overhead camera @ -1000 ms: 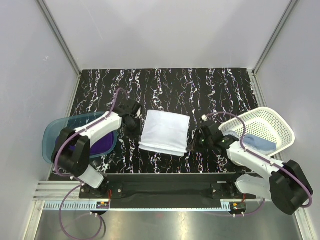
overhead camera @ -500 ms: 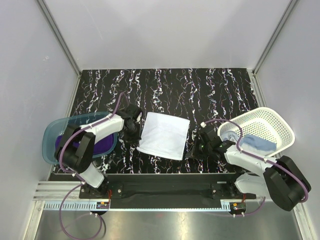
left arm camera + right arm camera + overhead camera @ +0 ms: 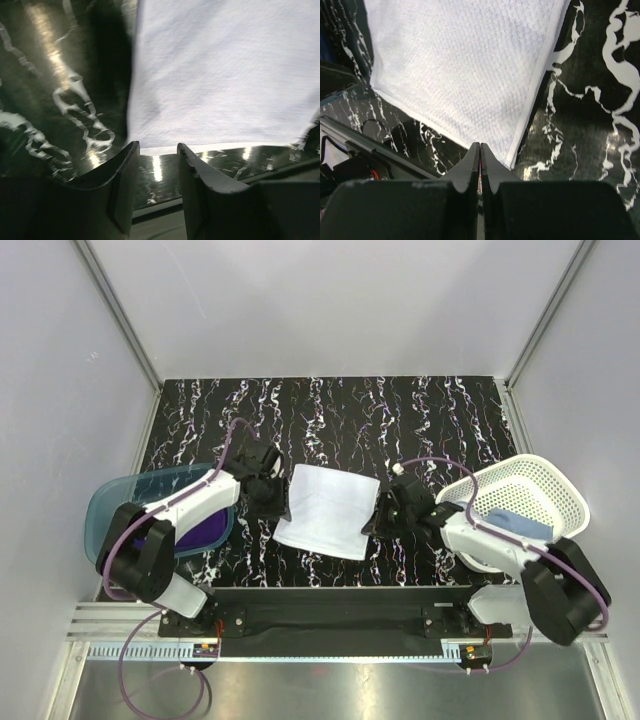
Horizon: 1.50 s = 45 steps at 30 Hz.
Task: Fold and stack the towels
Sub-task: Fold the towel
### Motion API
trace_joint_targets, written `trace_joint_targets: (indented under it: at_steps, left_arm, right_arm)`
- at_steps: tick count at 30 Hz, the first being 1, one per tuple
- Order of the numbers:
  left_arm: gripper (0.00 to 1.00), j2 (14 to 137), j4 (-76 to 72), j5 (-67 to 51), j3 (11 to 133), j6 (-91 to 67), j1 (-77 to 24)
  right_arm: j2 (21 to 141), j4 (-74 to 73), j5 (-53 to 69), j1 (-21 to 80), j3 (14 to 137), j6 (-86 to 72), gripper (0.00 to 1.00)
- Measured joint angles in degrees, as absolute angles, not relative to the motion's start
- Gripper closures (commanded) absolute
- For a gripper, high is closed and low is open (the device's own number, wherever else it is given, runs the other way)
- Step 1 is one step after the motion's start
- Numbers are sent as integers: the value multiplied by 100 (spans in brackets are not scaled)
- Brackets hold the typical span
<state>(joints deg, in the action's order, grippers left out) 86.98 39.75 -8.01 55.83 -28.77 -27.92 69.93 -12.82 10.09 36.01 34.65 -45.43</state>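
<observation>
A white towel (image 3: 328, 508) lies flat and folded on the black marbled table between my two grippers. My left gripper (image 3: 276, 502) is at its left edge, jaws a little open and empty; in the left wrist view the left gripper (image 3: 157, 150) has the towel's hem (image 3: 210, 148) just beyond the tips. My right gripper (image 3: 374, 521) is shut at the towel's right edge; in the right wrist view the right gripper (image 3: 480, 146) has its tips over the towel's (image 3: 460, 70) hem near a corner. A purple towel (image 3: 195, 530) lies in the teal tub. A light blue towel (image 3: 520, 525) lies in the white basket.
The translucent teal tub (image 3: 110, 502) stands at the left edge of the table. The white perforated basket (image 3: 545, 480) stands at the right. Grey walls close in the table on three sides. A black rail runs along the near edge.
My right gripper has moved left and away from me to the white towel's right edge. My left gripper has stayed at its left edge. The towel has barely moved.
</observation>
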Motion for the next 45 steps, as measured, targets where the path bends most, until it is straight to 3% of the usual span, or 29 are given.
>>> trace_joint_targets:
  at_steps: [7,14,17,21,27,35,45]
  left_arm:
    - [61,8578,3076,-1181,4753,-3242,-2982]
    - [56,8108,2871,-1315,4224,-3763,-3186]
    - [54,8084,3162,-1321,4703,-3776,-3221]
    - [53,8490,3542,-1096,6215,-3577,-3201]
    - [53,9795,3387,-832,7839,-3133,-2976]
    - [52,11299,3450,-742,8350,-2783,-2707]
    - [51,11909,3404,-690,8691,-2722,-2534]
  right_arm:
    - [8182,-683,1004,3599,3295,-4431,96]
    - [7898,-1041,613,3634,3308,-4106,94]
    - [7544,-1658,357,3634,3461,-3924,92]
    - [7485,-2080,47,3610,4152,-3667,93]
    - [8805,-1879,8,3159,5708,-3098,97]
    - [10377,-1946,-97,2650,6637,-2397,98]
    - [10702,-1927,-134,2309,6661,-1879,98]
